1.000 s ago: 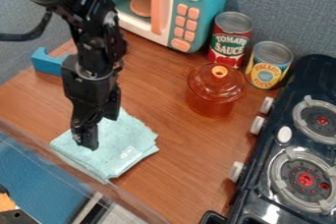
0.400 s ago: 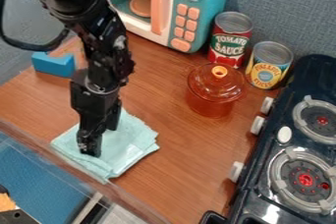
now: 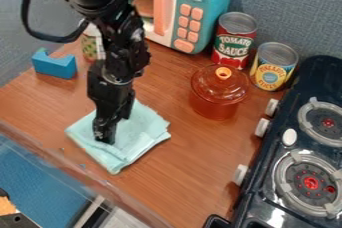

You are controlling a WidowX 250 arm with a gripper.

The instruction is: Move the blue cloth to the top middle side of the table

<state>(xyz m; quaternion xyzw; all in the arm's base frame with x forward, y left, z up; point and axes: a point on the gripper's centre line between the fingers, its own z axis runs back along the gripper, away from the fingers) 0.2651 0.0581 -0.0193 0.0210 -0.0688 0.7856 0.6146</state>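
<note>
Across the wood-grain worktop, the folded light-blue cloth lies left of the toy stove — the black gripper hangs down over it. How far the jaws are open, or whether they hold the cloth — I cannot tell.

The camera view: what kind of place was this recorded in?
Probably a toy kitchen set up on a tabletop: a teal toy microwave, a small black stove with burners, and three food cans stand around it.
</note>
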